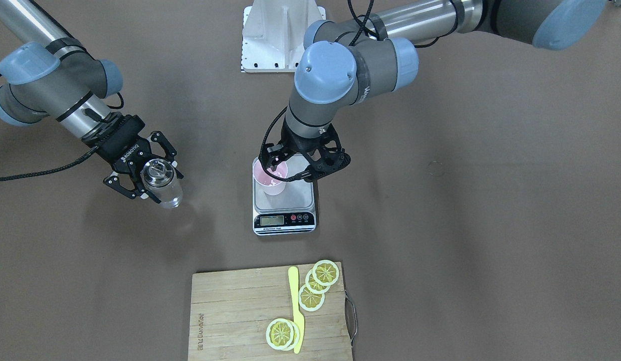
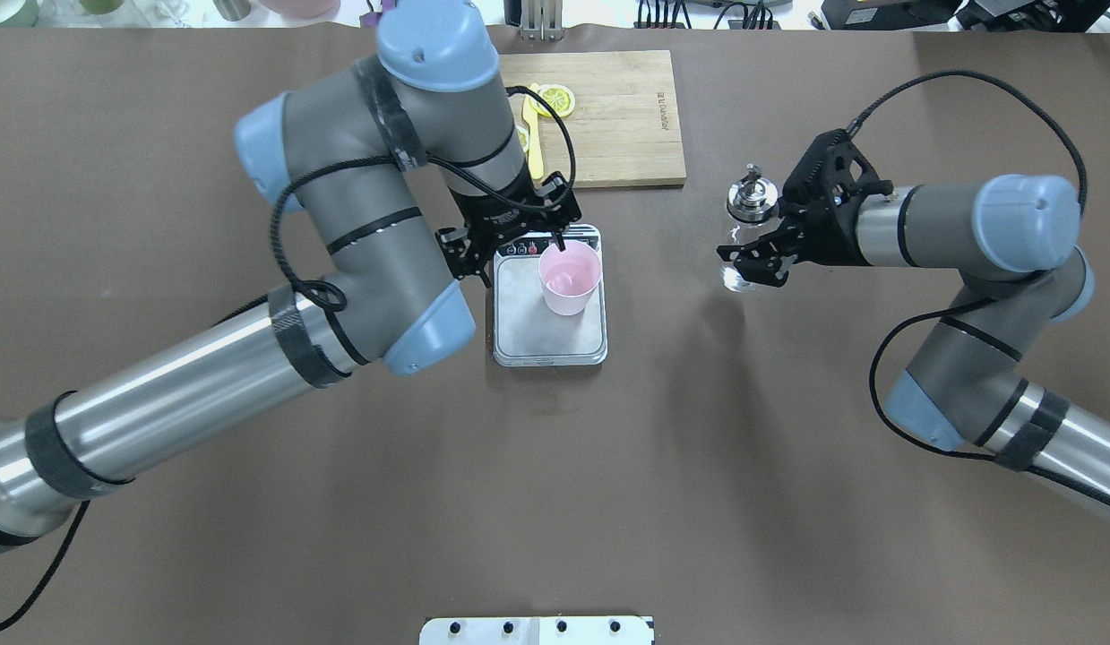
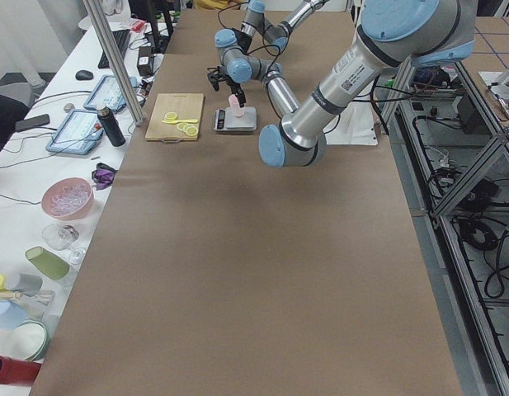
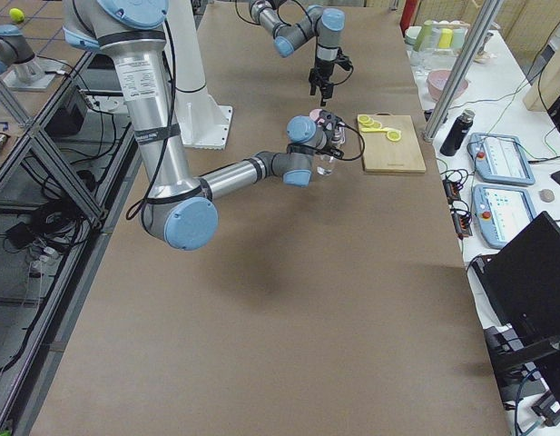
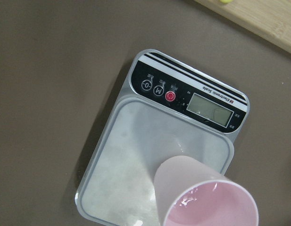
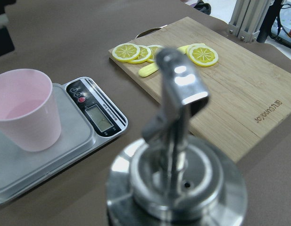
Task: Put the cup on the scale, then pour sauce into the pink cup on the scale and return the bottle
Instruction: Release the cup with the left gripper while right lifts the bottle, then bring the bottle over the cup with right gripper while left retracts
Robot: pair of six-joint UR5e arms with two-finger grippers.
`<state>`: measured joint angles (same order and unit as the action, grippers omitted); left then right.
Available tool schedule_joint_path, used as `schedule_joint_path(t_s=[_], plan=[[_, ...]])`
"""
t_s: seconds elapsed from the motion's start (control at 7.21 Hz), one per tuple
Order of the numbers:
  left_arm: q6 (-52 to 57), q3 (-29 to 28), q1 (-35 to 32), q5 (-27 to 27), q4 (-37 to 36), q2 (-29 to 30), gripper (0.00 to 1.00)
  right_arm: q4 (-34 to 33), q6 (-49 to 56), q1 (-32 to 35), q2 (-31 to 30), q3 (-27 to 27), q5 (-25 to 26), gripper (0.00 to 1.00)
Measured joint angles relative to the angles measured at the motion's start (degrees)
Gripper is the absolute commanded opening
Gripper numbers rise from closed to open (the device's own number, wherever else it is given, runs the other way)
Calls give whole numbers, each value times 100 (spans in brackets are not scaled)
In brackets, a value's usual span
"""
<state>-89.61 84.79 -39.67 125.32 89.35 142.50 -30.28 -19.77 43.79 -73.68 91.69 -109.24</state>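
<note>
Cup [image 1: 270,179] stands on the scale [image 1: 284,220], toward one corner of its platform. I see my left hand [image 1: 303,167] hovering just over it, fingers spread, gripping nothing. My right hand [image 1: 151,175] clamps the bottle [image 1: 167,193] upright, well apart from the scale.

Pink cup [image 2: 570,279], silver-grey scale [image 2: 532,330], yellow lemon slices [image 1: 325,272].

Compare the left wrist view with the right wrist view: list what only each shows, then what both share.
Only the left wrist view: a straight-down look at the scale, with its three buttons and printed lettering readable. Only the right wrist view: the bottle close up with its metal spout, plus lemon slices and a yellow knife on the wooden board. Both: the pink cup standing on the scale's platform, the display, and at least a corner of the board.
</note>
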Motion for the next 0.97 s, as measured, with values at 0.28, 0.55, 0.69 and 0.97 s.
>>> schedule_joint_path(t_s=[0.28,0.55,0.69,0.97], plan=[[752,841,-305,140,-829,-327,98,-828,128,-126,333,137,132,36],[1332,1428,-605,163,-1324,-699,98,-2156,441,-352,512,710,426,36],[1541,1539,-784,162,-1392,-853,98,-2842,583,-477,539,1074,599,36],[2279,1709,-1143,162,-1428,-1243,98,-3688,727,-644,530,1490,884,36]])
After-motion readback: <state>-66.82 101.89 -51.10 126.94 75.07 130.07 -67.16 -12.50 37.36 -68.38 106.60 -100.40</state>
